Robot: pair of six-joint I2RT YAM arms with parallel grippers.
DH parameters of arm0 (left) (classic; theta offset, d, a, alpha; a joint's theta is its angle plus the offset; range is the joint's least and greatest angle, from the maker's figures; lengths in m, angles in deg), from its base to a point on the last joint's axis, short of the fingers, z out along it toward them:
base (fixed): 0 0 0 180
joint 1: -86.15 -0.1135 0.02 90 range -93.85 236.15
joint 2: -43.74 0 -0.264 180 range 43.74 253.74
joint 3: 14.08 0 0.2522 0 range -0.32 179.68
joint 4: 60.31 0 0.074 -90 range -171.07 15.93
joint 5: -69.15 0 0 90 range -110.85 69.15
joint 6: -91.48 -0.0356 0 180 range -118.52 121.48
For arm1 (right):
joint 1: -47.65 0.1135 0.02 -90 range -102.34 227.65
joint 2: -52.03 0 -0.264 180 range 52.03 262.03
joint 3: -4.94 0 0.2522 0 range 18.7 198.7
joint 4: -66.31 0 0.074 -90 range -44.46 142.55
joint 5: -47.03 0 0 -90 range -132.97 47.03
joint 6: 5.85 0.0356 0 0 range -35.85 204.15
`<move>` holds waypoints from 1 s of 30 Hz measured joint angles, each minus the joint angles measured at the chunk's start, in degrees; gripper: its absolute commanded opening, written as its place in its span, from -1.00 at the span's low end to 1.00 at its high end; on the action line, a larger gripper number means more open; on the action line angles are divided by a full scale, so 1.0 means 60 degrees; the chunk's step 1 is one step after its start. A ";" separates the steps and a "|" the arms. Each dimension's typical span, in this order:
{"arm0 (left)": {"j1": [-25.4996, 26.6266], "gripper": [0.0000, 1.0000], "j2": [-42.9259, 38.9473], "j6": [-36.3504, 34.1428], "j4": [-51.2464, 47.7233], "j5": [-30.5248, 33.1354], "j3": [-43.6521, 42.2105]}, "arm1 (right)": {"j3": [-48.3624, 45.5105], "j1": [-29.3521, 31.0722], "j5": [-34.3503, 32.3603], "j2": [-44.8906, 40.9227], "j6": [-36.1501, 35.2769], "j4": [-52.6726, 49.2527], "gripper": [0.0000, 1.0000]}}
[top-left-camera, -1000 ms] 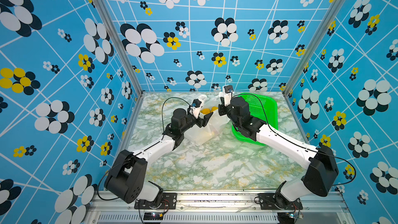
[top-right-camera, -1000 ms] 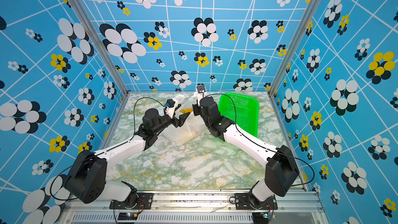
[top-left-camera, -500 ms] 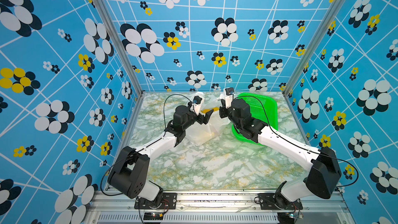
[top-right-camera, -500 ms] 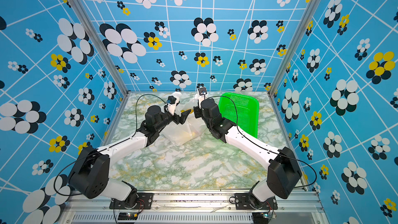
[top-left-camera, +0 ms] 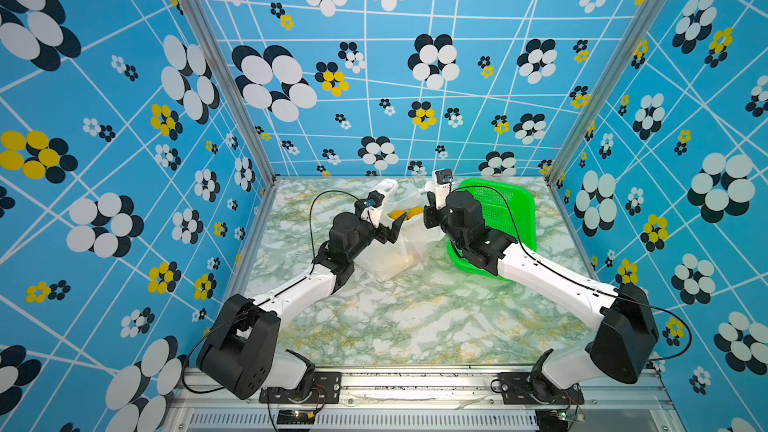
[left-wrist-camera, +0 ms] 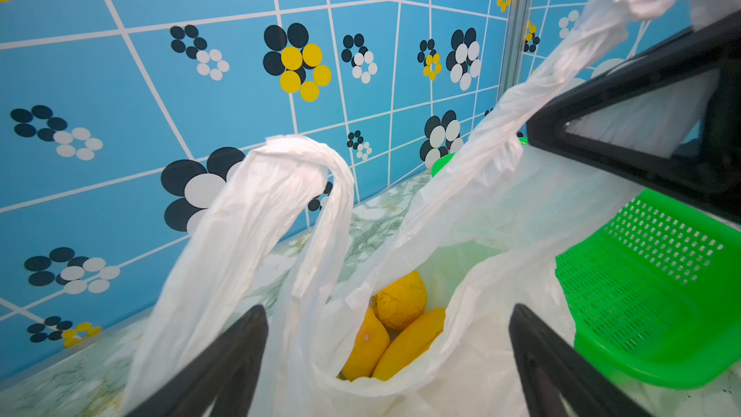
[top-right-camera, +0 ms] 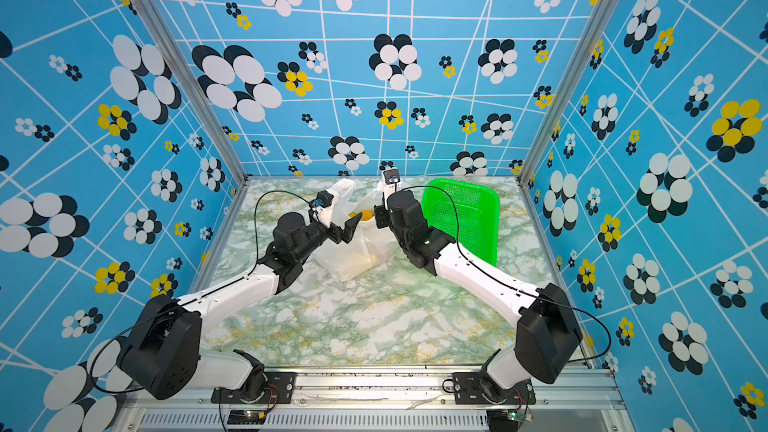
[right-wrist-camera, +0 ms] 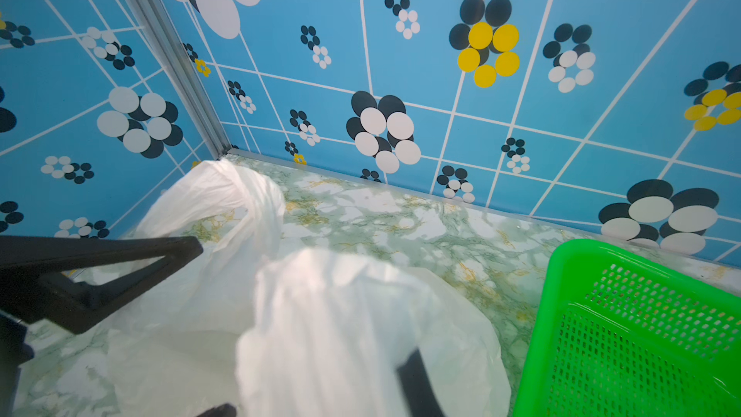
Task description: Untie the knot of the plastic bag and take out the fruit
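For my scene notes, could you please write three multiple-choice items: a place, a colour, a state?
1. In both top views, the green basket lies: A. right of the plastic bag B. left of it C. on it
2. The fruit in the bag's mouth is: A. red B. yellow C. purple
3. The left gripper is: A. shut on fruit B. shut on the basket C. open
A, basket right of bag; B, yellow skins in the left wrist view; C, fingers wide apart.
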State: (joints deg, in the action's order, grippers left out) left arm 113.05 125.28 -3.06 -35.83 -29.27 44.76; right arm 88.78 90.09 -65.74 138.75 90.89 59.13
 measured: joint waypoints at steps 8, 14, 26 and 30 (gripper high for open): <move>-0.0233 0.72 0.1832 -0.0047 -0.0346 0.0200 0.1869 | -0.0200 0.0004 0.0616 -0.0007 0.0211 0.0004 -0.88; -0.0342 -0.56 0.2590 -0.0084 -0.0787 0.0015 0.2783 | -0.0211 0.0004 0.0747 -0.0091 0.0288 0.0007 -0.88; -0.0780 -1.00 0.1767 0.0459 -0.1392 -0.0656 0.2685 | -0.0324 -0.0073 0.0386 -0.0266 0.0466 0.0066 -0.88; -0.0911 -0.84 0.0616 0.0612 -0.1869 -0.0816 0.2619 | 0.0029 -0.0656 0.0492 -0.0124 0.1005 -0.0087 -0.93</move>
State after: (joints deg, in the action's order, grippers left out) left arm 107.58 128.97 0.61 -47.04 -34.17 60.47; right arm 88.96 86.16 -62.79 138.00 96.93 58.61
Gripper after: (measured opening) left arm 0.056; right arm 0.047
